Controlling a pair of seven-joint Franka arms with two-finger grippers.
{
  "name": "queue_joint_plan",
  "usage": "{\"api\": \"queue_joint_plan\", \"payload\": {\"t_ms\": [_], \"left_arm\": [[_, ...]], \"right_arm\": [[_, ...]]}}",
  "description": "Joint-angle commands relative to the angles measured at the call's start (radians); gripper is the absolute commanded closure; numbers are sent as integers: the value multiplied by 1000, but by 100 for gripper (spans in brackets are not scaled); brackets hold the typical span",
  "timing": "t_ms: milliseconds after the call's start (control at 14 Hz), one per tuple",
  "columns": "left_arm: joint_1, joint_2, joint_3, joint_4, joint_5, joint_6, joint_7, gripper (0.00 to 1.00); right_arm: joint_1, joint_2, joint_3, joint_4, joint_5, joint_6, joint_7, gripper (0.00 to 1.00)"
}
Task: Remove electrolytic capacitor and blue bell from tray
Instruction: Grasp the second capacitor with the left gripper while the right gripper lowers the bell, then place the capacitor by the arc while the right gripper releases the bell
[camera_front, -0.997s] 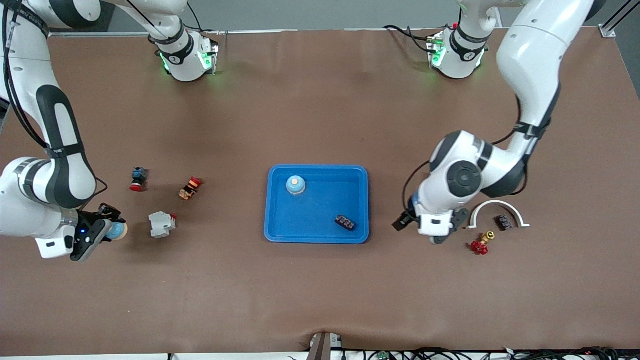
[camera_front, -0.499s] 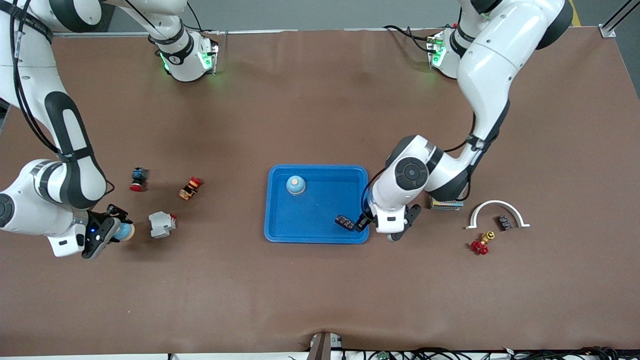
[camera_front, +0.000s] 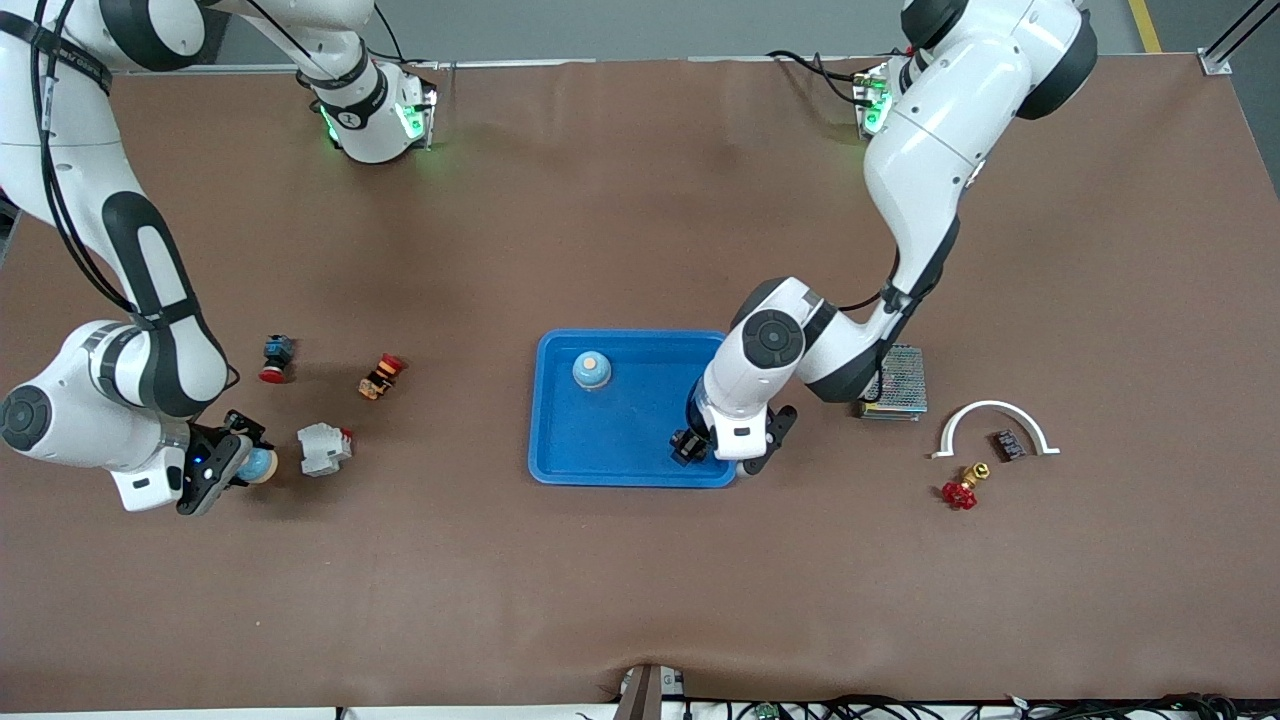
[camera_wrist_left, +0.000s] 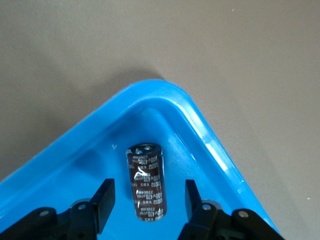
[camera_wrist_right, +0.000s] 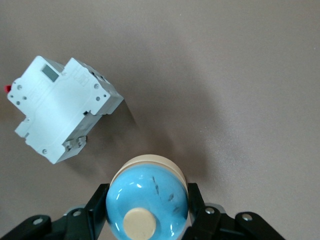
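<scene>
Left gripper (camera_wrist_left: 147, 200) open, fingers straddling the dark brown cylindrical electrolytic capacitor (camera_wrist_left: 146, 181), not touching, in a corner of the shallow blue plastic tray (camera_front: 560, 455). Risk: capacitor rolls during closing. Right gripper (camera_wrist_right: 146, 210) clamps a blue bell (camera_wrist_right: 146, 202) beside the white breaker (camera_wrist_right: 60, 107), off tray.

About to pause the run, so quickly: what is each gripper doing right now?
Left gripper: open, fingers either side of the capacitor in the tray, not yet clamped.
Right gripper: shut on a blue bell, beside the white breaker.
</scene>
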Motion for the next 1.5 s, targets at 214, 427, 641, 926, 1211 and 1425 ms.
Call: {"api": "queue_joint_plan", "payload": {"t_ms": [214, 427, 641, 926, 1211, 1425], "left_arm": [[-29, 61, 20, 28, 18, 85, -23, 47], [-27, 53, 20, 23, 21, 82, -16, 100], [-24, 9, 25, 22, 24, 26, -14, 100], [-3, -126, 22, 22, 28, -173, 18, 100], [36, -258, 20, 11, 28, -414, 110, 100], [79, -350, 19, -55, 27, -548, 222, 100]], "right_arm": [[-22, 9, 18, -24, 30, 46, -51, 64], [-22, 20, 18, -22, 31, 54, -51, 64], [-20, 22, 18, -22, 39, 57, -51, 63], [-17, 22, 18, -22, 67, 55, -48, 18], [-22, 14, 18, -12, 74, 5, -34, 0], [-11, -4, 18, 42, 74, -81, 18, 0]]}}
